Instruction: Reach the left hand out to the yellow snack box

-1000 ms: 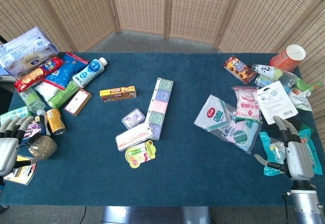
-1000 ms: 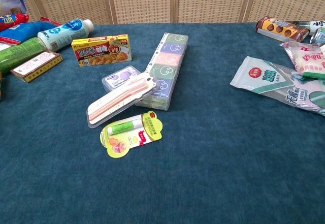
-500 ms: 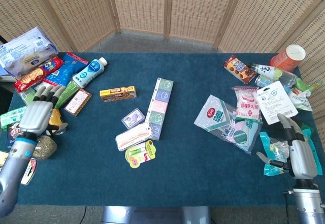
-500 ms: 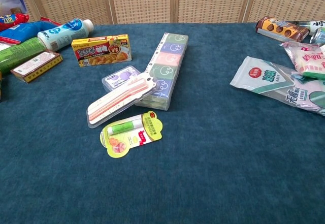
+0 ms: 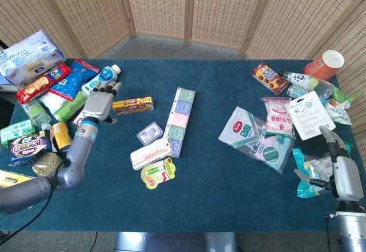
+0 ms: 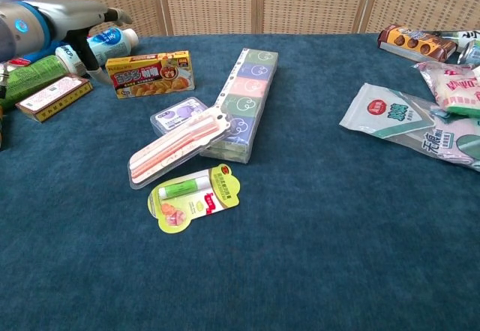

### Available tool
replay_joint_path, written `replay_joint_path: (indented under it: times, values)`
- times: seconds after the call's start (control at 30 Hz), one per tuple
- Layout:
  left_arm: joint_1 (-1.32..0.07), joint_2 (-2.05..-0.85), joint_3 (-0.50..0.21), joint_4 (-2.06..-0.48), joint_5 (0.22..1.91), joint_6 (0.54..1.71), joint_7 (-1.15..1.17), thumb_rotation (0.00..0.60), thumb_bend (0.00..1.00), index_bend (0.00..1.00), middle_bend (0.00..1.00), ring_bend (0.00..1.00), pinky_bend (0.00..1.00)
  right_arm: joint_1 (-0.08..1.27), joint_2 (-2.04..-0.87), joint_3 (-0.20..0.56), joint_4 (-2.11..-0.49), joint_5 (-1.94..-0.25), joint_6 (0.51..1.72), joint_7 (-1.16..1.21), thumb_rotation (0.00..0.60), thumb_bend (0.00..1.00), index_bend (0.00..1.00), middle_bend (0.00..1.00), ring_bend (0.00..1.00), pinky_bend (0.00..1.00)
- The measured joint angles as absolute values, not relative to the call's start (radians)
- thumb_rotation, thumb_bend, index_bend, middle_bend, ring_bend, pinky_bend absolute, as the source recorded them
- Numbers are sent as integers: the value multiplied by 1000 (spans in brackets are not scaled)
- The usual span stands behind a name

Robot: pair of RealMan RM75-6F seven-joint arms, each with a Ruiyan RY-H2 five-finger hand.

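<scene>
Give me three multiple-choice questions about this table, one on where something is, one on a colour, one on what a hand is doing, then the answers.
1. Where does the left hand sit relative to the yellow snack box?
A. Just beside the box's left end
B. At the far right edge of the table
C. Over the long pastel box

2. What colour is the cloth covering the table?
A. Red
B. Dark blue
C. White

3. What is the state of the left hand?
A. Lifting the yellow box
B. Closed around the white bottle
C. Fingers spread, holding nothing

Answers: 1 A, the head view shows the hand next to the box's left end. 2 B, both views show dark blue cloth under everything. 3 C, the fingers are apart and the box lies flat on the cloth.
</scene>
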State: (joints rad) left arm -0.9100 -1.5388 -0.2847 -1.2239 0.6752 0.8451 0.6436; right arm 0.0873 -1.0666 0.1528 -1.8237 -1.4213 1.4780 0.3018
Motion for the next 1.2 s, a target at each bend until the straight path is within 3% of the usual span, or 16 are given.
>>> replay_joint_path:
  times: [0.17, 0.23, 0.27, 0.3, 0.33, 0.37, 0.4, 0.47, 0.63, 0.8, 0.93, 1.2]
  values:
    - [-976, -1630, -284, -1104, 605, 815, 685, 600, 0, 41, 0, 0, 16, 87, -1061, 154, -1821, -1416, 1473, 318, 600, 0, 0, 0, 0, 0]
    - [-995, -1664, -285, -1058, 593, 807, 692, 600, 0, 184, 44, 46, 240, 88, -1060, 156, -1819, -1413, 1469, 325, 600, 0, 0, 0, 0, 0]
    - [-1007, -1687, -285, -1025, 589, 803, 694, 600, 0, 268, 137, 126, 382, 88, -1059, 156, -1818, -1411, 1468, 330, 600, 0, 0, 0, 0, 0]
    - [-1015, -1705, -285, -999, 588, 801, 695, 600, 0, 396, 295, 270, 543, 88, -1058, 157, -1817, -1409, 1467, 334, 600, 0, 0, 0, 0, 0]
    - [-1023, -1723, -285, -972, 588, 798, 695, 600, 0, 486, 418, 384, 633, 88, -1057, 158, -1817, -1408, 1466, 337, 600, 0, 0, 0, 0, 0]
    - [-1034, -1748, -283, -934, 590, 794, 697, 600, 0, 649, 600, 564, 750, 88, -1056, 159, -1816, -1407, 1466, 341, 600, 0, 0, 0, 0, 0]
    - [-1042, -1768, -282, -904, 590, 790, 699, 600, 0, 763, 713, 687, 821, 88, -1055, 160, -1816, -1406, 1465, 345, 600, 0, 0, 0, 0, 0]
    - [-1059, -1818, -279, -832, 593, 785, 707, 600, 0, 877, 833, 816, 895, 88, -1053, 160, -1816, -1406, 1463, 351, 600, 0, 0, 0, 0, 0]
    - [-1093, -1924, -279, -712, 616, 786, 720, 600, 0, 901, 869, 870, 931, 86, -1044, 163, -1817, -1403, 1463, 375, 600, 0, 0, 0, 0, 0]
    - [-1095, -1894, -293, -775, 653, 846, 724, 600, 0, 904, 880, 880, 931, 86, -1038, 163, -1820, -1406, 1460, 386, 600, 0, 0, 0, 0, 0]
    - [-1087, -1819, -308, -918, 673, 916, 748, 600, 0, 905, 880, 880, 924, 86, -1041, 157, -1828, -1419, 1461, 375, 600, 0, 0, 0, 0, 0]
    - [-1061, -1583, -357, -1355, 691, 1079, 849, 600, 0, 905, 878, 881, 919, 82, -1045, 147, -1840, -1440, 1473, 356, 600, 0, 0, 0, 0, 0]
